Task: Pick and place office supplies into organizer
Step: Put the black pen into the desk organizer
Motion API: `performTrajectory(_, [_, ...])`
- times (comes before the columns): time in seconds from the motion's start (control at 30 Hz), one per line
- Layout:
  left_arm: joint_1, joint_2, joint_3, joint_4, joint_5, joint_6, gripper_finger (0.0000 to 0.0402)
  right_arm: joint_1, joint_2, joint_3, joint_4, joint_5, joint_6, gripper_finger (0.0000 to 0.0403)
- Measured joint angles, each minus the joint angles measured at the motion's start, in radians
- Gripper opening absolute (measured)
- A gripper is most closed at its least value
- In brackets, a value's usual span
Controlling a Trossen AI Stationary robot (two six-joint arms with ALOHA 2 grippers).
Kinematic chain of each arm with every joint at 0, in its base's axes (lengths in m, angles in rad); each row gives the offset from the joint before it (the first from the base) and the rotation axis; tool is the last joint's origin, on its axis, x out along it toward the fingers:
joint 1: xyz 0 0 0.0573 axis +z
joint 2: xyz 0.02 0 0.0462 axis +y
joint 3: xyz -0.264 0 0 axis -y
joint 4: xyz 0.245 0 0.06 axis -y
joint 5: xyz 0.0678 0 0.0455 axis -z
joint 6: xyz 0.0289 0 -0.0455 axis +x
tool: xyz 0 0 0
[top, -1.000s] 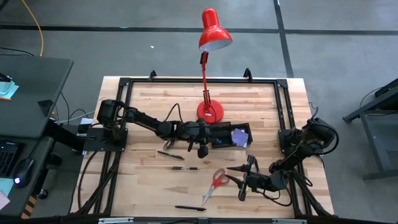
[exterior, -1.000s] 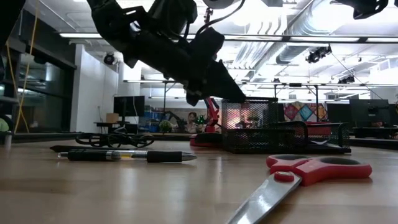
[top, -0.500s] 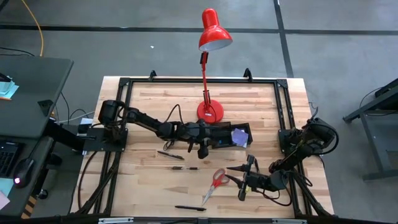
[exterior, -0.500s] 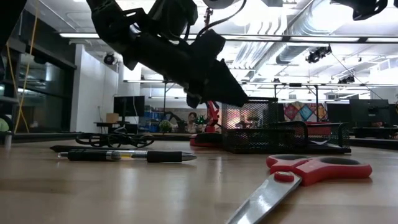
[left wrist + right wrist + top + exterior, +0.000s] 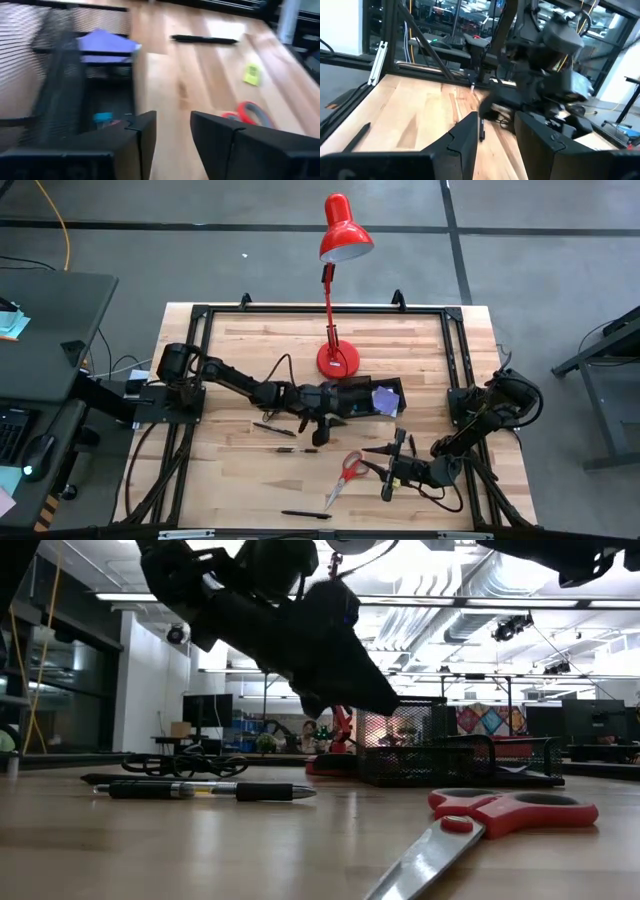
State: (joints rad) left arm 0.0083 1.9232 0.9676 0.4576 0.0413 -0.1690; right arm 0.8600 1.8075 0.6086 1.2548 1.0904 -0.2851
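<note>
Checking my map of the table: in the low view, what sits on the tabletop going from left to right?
Coiled black cable → pen → red lamp base → black mesh organizer → red-handled scissors.

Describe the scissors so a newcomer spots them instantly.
Start at the red desk lamp and come down past the black organizer to the bare wood. The scissors lie there, near the right gripper. Only they have red loop handles; the pens are thin and black.

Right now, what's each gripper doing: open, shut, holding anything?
Left gripper: open, empty, beside the organizer.
Right gripper: open, empty, near the scissors.
</note>
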Motion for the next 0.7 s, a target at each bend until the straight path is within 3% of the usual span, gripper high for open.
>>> performTrajectory(0.3, [-0.135, 0.0, 0.0, 0.013, 0.009, -0.002, 0.0063, 0.0, 0.0, 0.0, -0.124, 0.002, 0.144, 0.0124])
performTrajectory(0.47, [-0.23, -0.025, -0.002, 0.027, -0.059, 0.015, 0.0052, -0.002, 0.0, 0.0, -0.16, 0.002, 0.18, 0.0124])
performTrajectory(0.57, [-0.271, -0.058, -0.043, 0.113, -0.08, 0.016, 0.0049, -0.004, 0.0, 0.0, -0.16, 0.001, 0.184, 0.0124])
performTrajectory(0.7, [-0.293, -0.108, -0.2, 0.391, -0.083, 0.003, 0.0049, -0.008, 0.0, 0.0, -0.169, -0.002, 0.205, 0.0124])
